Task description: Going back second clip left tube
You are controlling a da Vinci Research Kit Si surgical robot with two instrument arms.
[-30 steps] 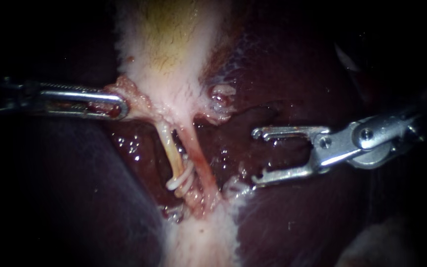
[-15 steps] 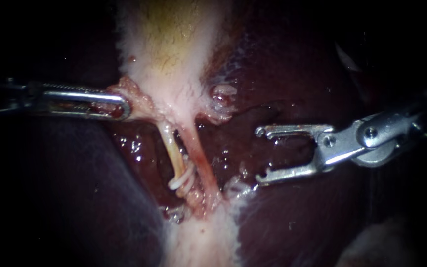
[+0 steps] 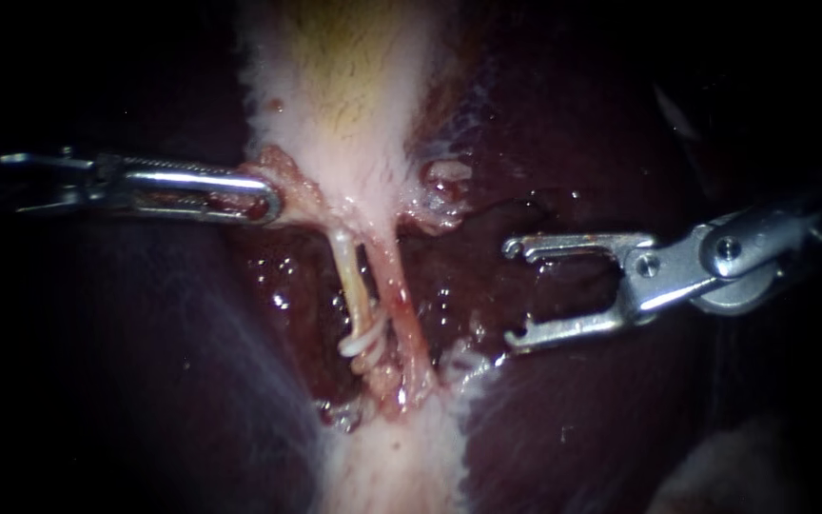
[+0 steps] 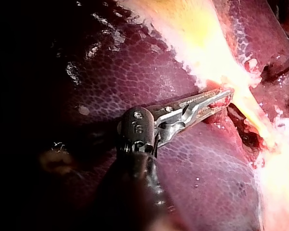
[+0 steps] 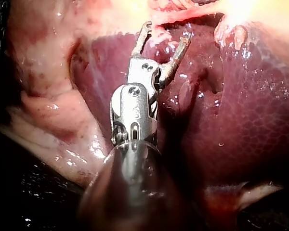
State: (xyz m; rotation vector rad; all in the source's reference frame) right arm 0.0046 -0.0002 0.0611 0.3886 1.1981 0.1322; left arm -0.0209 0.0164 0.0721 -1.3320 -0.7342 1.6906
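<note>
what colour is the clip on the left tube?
White. The clip shows best in the endoscope view.

In the endoscope view the light is thrown on the middle, where the pale gallbladder (image 3: 335, 95) is lit brightly, while the edges are lost in darkness. Small glints are seen on the wet liver (image 3: 544, 400) and on the metal of the right instrument (image 3: 511, 295). In both wrist views the gallbladder is washed out by glare and the near part is left in shadow, perhaps cast by the arm itself.
</note>
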